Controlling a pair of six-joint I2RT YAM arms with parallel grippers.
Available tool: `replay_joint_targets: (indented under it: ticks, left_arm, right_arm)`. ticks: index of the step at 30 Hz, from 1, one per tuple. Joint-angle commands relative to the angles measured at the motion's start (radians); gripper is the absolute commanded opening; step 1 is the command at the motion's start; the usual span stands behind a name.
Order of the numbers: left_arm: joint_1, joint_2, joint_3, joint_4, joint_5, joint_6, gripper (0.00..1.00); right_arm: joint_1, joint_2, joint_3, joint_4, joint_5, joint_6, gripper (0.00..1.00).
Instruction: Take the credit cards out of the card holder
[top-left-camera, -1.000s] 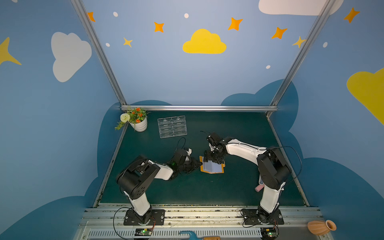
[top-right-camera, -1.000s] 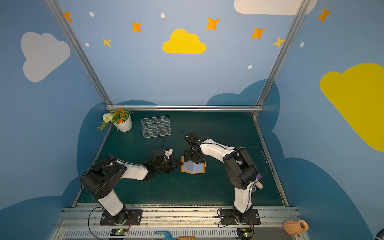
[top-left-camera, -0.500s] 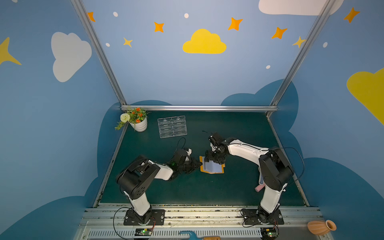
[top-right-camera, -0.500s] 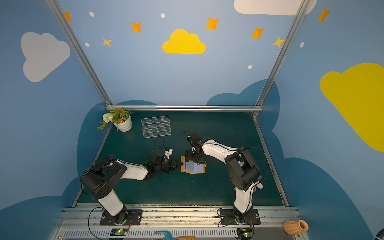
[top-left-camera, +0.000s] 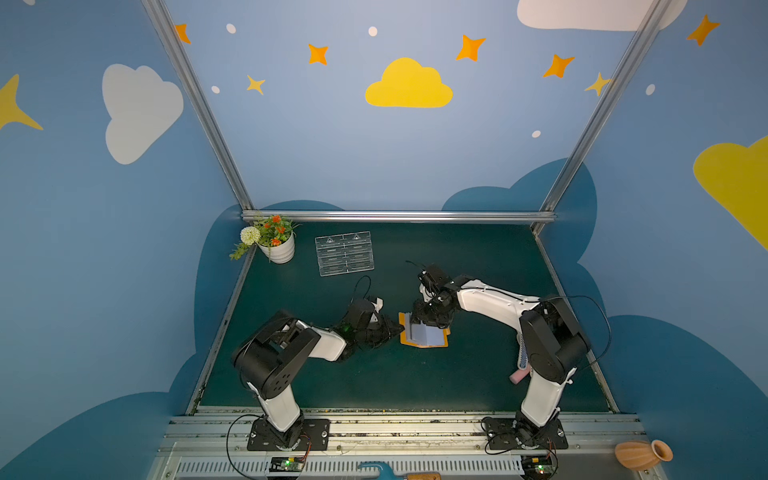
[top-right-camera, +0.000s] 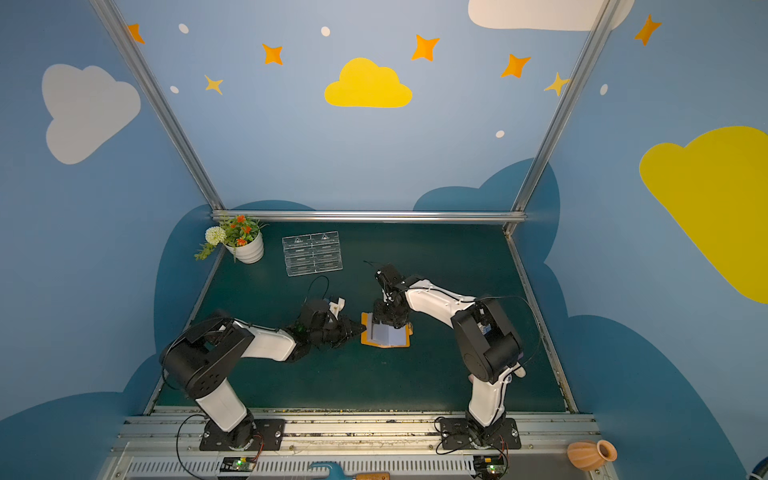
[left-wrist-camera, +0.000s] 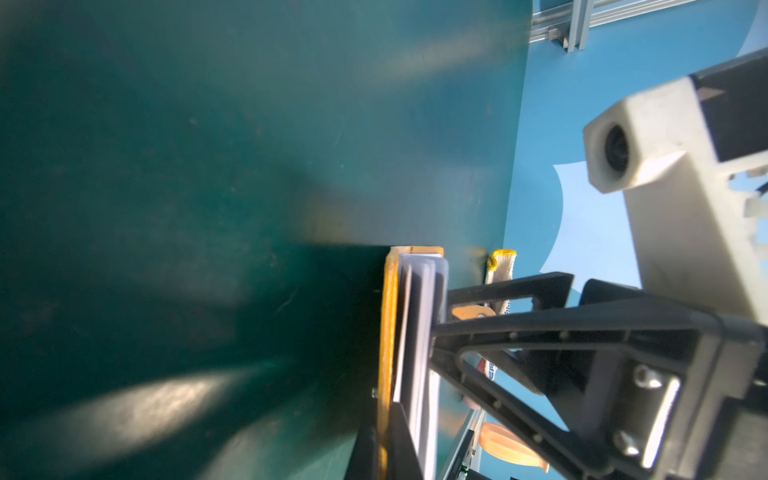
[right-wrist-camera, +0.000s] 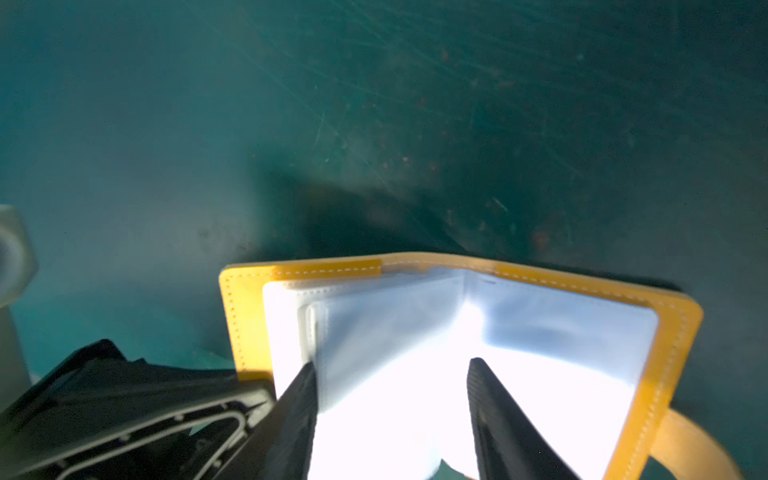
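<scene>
One card holder (top-left-camera: 424, 337) lies open near the middle of the green desk (top-left-camera: 374, 386). It is orange-yellow on the outside and has a few clear pages (right-wrist-camera: 561, 332) inside. The pages look pale and bright, and I cannot tell if any credit cards are in them. Two arms reach in, one from each side, and each has one hand at the holder. The left hand (left-wrist-camera: 384, 449) is clenched on the holder's orange edge, on its left side in both top views. The right hand (right-wrist-camera: 390, 365) is over the pages, released, with its two fingers (right-wrist-camera: 498, 415) apart. Both tips rest on the clear pages, and one sits just beside the edge of a page that is lifted a little. Farther back, well apart from the holder, stands one clear stand (top-left-camera: 344, 253). One white pot of flowers (top-left-camera: 279, 249) is in the back left corner. One small pink thing (top-left-camera: 518, 376) lies by the right arm's base. One clay vase (top-left-camera: 642, 455) lies past the front edge, on the right.
</scene>
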Motion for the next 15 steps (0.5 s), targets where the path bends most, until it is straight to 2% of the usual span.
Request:
replay_joint_targets:
  ticks: [1, 9, 15]
  left_arm:
    - [0.008, -0.012, -0.019, 0.013, -0.012, 0.010, 0.04]
    - [0.016, -0.003, -0.031, 0.032, -0.013, 0.002, 0.04]
    - [0.019, -0.002, -0.035, 0.036, -0.010, 0.000, 0.04]
  right_arm:
    - [-0.006, -0.026, -0.012, -0.039, 0.030, -0.005, 0.49]
    - [0.005, -0.034, 0.017, -0.052, 0.021, -0.023, 0.45]
    - [0.008, -0.037, 0.028, -0.059, 0.013, -0.028, 0.48]
